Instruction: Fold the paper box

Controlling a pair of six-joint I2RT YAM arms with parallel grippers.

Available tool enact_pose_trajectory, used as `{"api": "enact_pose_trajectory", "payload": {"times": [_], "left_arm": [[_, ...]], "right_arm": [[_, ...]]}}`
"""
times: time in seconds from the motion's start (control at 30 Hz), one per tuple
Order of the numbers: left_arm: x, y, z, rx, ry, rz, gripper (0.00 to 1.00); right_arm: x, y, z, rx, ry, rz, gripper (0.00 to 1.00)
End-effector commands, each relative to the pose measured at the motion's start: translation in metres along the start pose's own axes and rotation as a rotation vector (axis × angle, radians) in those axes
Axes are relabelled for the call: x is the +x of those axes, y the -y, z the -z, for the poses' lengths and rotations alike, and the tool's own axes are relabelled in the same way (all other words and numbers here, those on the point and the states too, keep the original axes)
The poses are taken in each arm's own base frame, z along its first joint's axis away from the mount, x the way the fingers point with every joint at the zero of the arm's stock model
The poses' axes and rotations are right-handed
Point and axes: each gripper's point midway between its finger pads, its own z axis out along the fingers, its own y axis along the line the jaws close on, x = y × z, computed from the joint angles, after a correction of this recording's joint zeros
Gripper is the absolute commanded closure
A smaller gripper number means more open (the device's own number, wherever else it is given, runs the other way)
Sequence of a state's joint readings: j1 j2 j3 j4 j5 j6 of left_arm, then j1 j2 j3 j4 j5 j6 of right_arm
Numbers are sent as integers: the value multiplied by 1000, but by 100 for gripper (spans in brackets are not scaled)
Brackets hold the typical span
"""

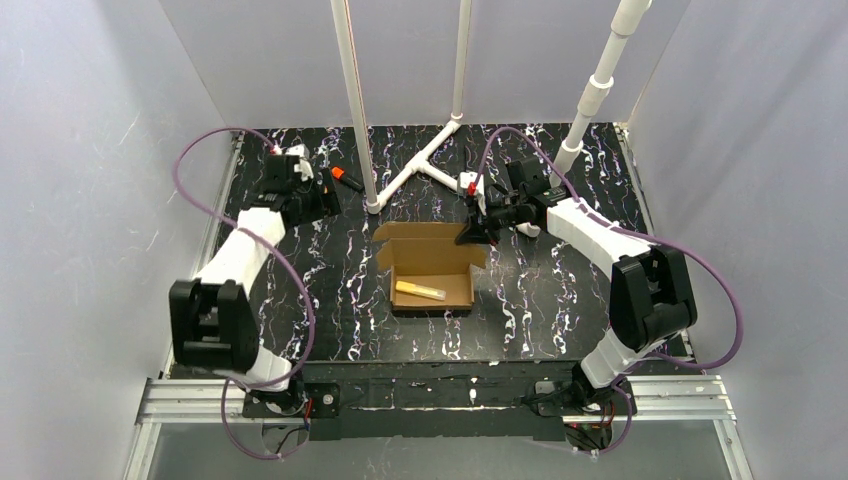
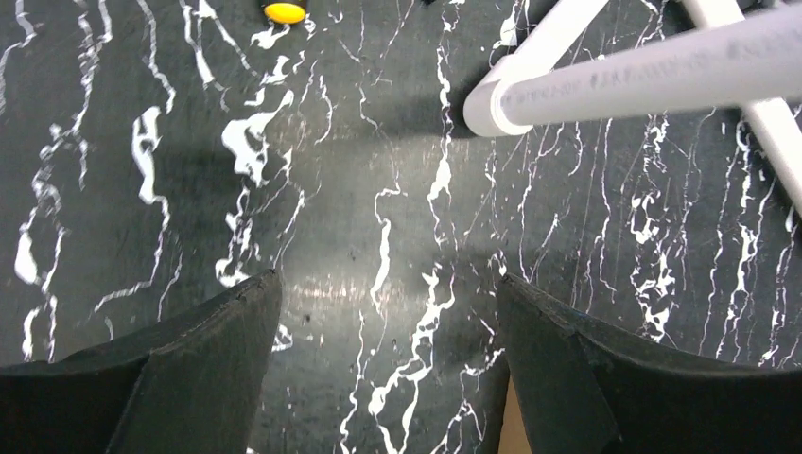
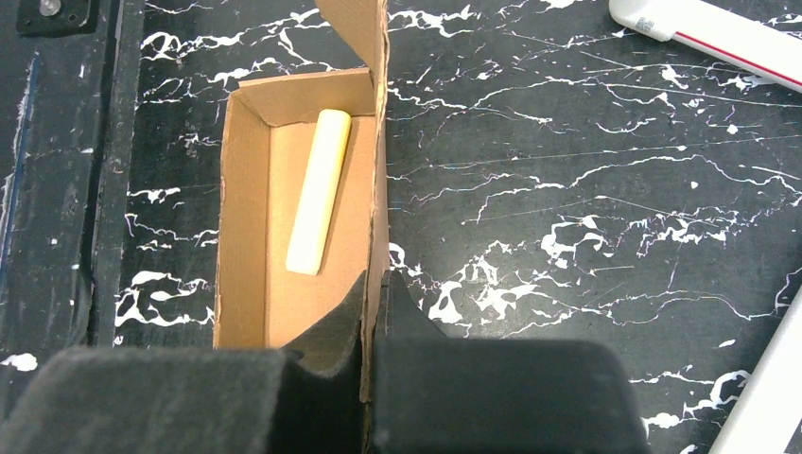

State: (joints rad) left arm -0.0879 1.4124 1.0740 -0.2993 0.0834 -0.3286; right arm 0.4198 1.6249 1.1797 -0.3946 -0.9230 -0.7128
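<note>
Top view: paper box [image 1: 455, 285] sits open at frame centre with a yellow stick [image 1: 420, 290] inside. Right gripper [image 1: 478, 228] is at its upper-right corner. Left gripper [image 1: 318, 195] is upper left, well apart.
Left wrist: 2 fingers spread wide over bare table [image 2: 378, 170], holding nothing, likely on its way to a grasp.
Right wrist: fingers clamped on the box wall at lower centre, probably to steady it for folding.

You lose the right end of the paper box [image 3: 248, 246] behind the right gripper [image 3: 375, 288]; the picture's edge crops a yellow thing [image 2: 284, 11].
</note>
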Motion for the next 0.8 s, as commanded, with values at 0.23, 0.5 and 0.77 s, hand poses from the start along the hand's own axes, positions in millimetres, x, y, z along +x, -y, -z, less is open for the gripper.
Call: {"api": "enact_pose_trajectory", "payload": {"times": [0.23,0.5,0.77], "left_arm": [[23,17,-19,151,-33,59,18],[-23,3,-79,2,-118,421,20],[-57,-10,-125,-319,-120,433,31]], "right_arm": [[22,-28,38,-93,-118,134,99],[28,-32,36,-118,-113,108,99],[33,-33,33,-138,-109,79,99]]}}
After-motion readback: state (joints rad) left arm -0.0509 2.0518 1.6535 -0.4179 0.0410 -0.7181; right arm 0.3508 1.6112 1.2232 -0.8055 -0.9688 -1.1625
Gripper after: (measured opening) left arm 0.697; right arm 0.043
